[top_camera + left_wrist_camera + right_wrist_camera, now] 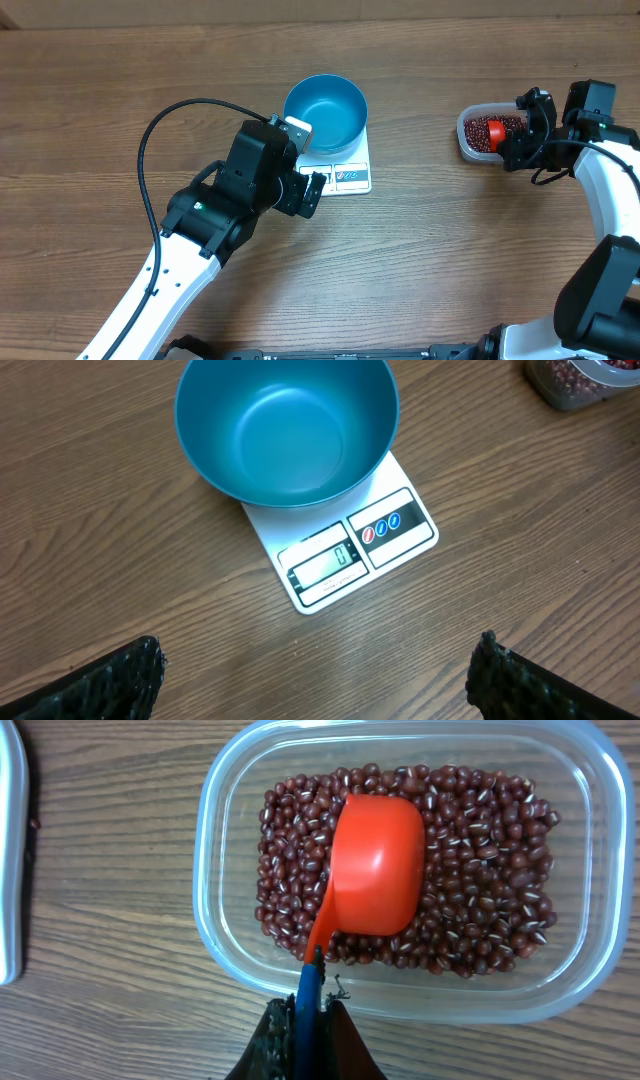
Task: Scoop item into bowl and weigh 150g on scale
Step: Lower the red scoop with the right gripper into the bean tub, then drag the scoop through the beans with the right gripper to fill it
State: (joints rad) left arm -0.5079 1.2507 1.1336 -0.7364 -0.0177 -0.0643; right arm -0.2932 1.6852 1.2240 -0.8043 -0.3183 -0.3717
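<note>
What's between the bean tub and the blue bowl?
Nothing visible: bare table between the tub of beans and the empty bowl. The left end effector hovers open on the scale's far side, off that line. The right end effector grips the scoop in the tub.

Bowl [325, 108] atop scale [350, 175], mid-counter [420, 270]; well apart to the right, beans [480, 900] in tub [225, 952], scoop [375, 865] on them.

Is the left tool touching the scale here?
Apart. The left wrist view shows the left tool open, its fingers low in frame, with bare wooden table between them and the scale.
</note>
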